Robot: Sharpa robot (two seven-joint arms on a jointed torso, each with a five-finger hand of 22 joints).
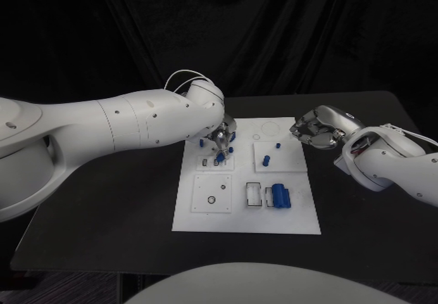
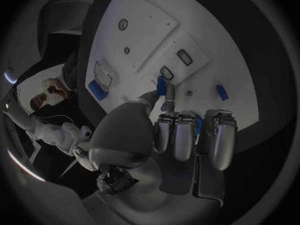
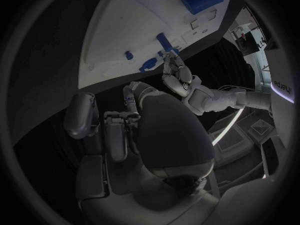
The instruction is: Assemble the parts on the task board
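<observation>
A matte black rectangular counter [image 1: 109, 202] spreads across the scene. Behind the counter hangs a black pleated fabric curtain [image 1: 301, 44], closing off the back. Below the counter's near-left corner lies a strip of dark patterned carpet floor [image 1: 64, 288].

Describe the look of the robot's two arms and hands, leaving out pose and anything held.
Both arms are glossy white with rounded shells and small dark dots on the casing. The left arm is bulky, with thin white cables looping at its wrist. The right arm shows red and white wiring in a gap near its wrist. The left hand and right hand are silver metal with segmented fingers and darker joints.
</observation>
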